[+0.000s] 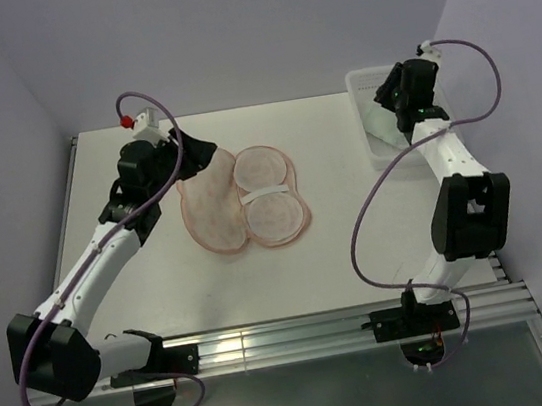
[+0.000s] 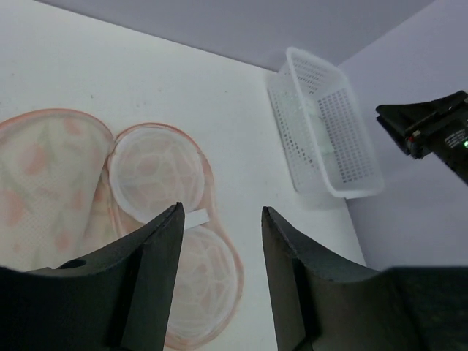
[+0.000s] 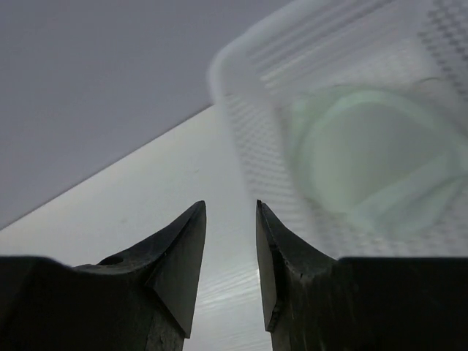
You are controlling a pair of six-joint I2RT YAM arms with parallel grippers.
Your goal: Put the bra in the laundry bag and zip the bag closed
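Observation:
The laundry bag lies open on the middle of the table: printed cream-pink flap on the left, two white round mesh cups on the right. It also shows in the left wrist view. My left gripper is open and empty, high above the table near the bag's far left edge; in its own view the jaws stand apart over the mesh cups. The pale mint-green bra lies inside the white basket. My right gripper hovers over the basket, open and empty, with the bra blurred to its right.
The white perforated basket stands at the table's far right, against the right wall; its rim is close to the right fingers. The right arm shows past it. Walls enclose the back and both sides.

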